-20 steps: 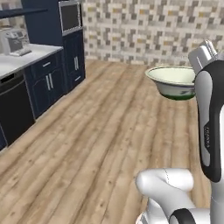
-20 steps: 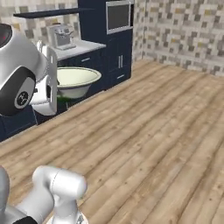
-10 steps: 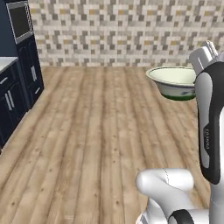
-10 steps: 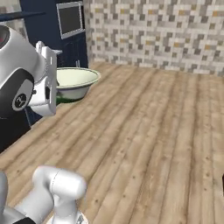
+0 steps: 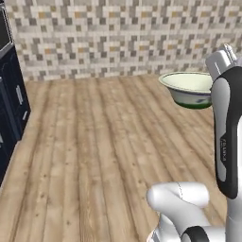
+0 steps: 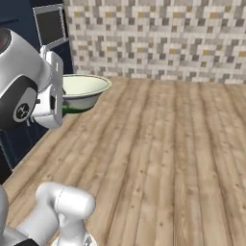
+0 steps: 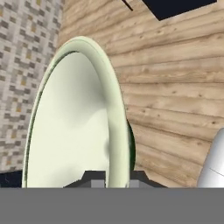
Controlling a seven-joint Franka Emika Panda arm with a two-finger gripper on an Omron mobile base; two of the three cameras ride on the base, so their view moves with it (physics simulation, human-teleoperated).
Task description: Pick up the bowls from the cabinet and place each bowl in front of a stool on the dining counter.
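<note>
Nearest the cameras, the white arm rises from the base, and at its end the gripper (image 7: 110, 177) has its jaws closed on the rim of the cream bowl (image 5: 188, 88), one finger inside the rim and one outside, as the hand view shows. The bowl is carried upright above the wooden floor (image 5: 94, 151), its dark green foot visible in both base views; its pale outside shows under the rim (image 6: 84, 92).

Beyond it, the whole scene has swung since a second ago: the navy low cupboards (image 5: 12, 111) and the built-in oven (image 6: 50, 26), which stood well inside the pictures, have slid towards the left edges, and the mosaic tile wall (image 5: 123, 40) now spans the far background. The bowl has kept its place against the arm, so this is the base turning, not the bowl moving.

That reads as the carrying step: the first bowl is out of the cabinet and under way. The dining counter is not yet reached, so setting the bowl down there is likely still some way off.
</note>
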